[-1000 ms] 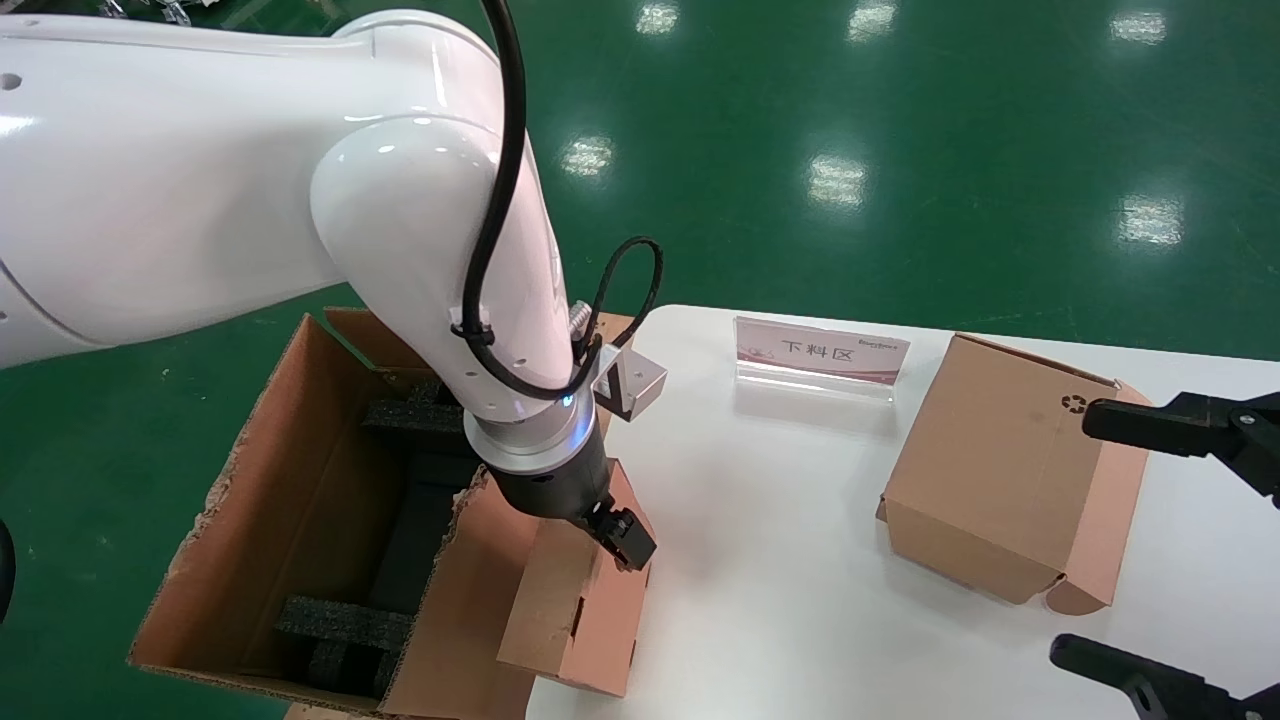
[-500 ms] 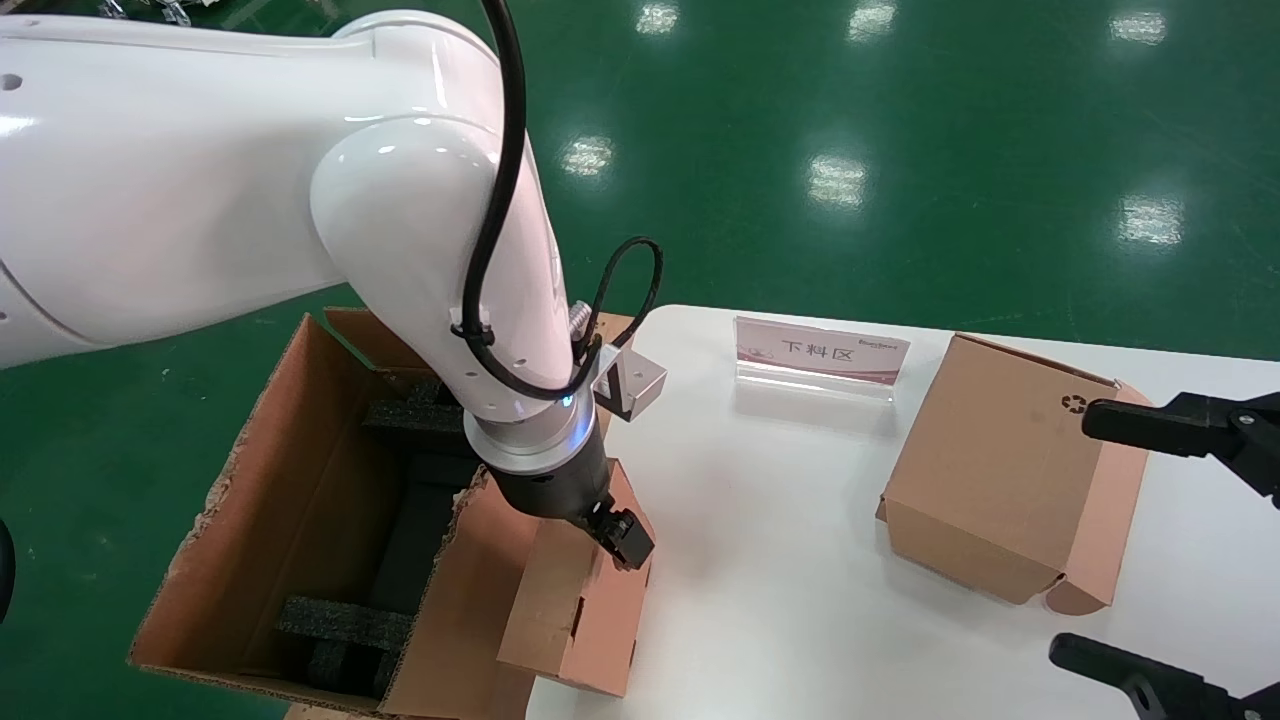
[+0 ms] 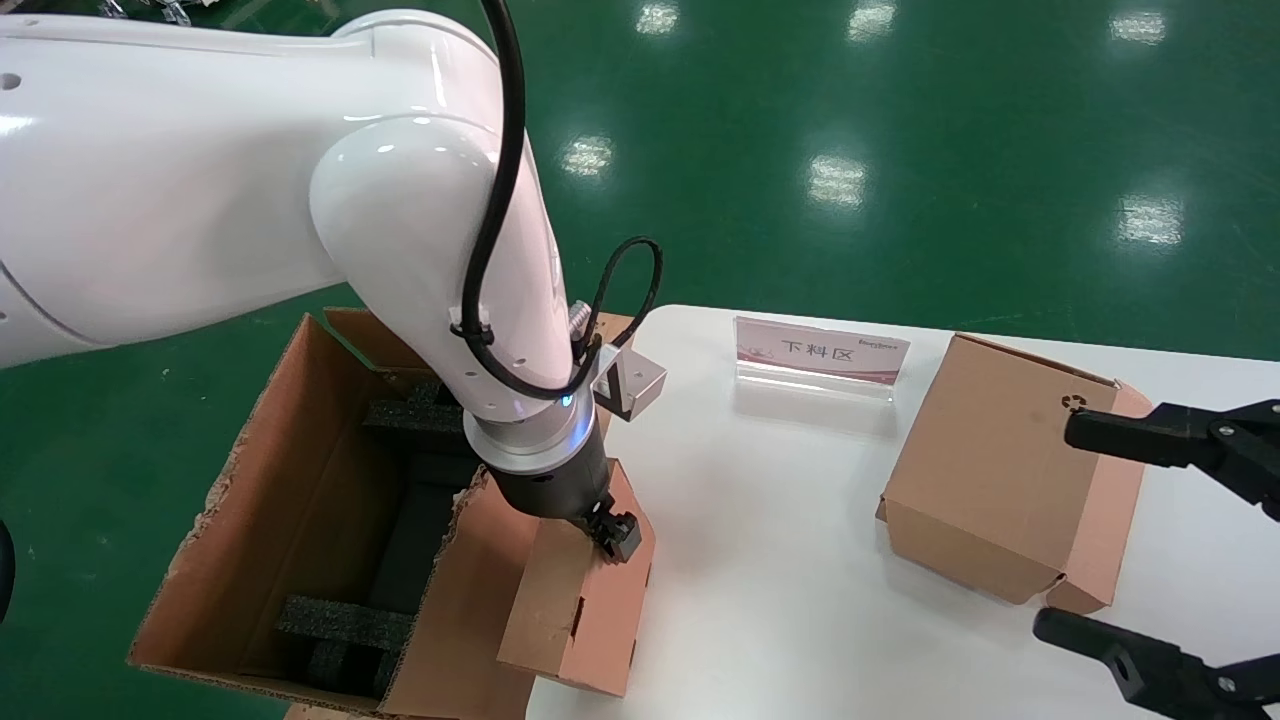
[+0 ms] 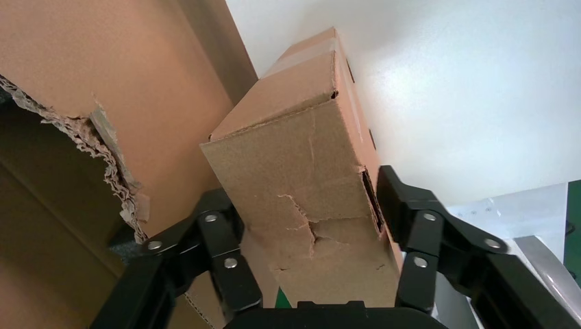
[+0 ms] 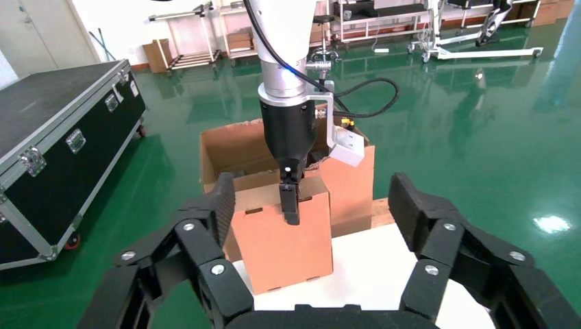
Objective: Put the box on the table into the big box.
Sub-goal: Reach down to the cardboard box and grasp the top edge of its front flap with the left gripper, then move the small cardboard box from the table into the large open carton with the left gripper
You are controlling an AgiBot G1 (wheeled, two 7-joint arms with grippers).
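Grip isn't firm yet w/ our left pincer (image 3: 612,532) still closing on the box (image 3: 580,610), so we'd let it shut, then lift clear of the bench (image 3: 800,560) edge before swinging over the big box (image 3: 300,480).

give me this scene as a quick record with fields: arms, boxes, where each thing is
left gripper: closing on the box, at the table edge next to the big box
box: on the table edge, touching the big box's wall, not inside
big box: beside the table, open, black foam blocks within
right gripper: open, spread beside the second box
second box: on the table, recycling mark
sign: upright on the table
table: white
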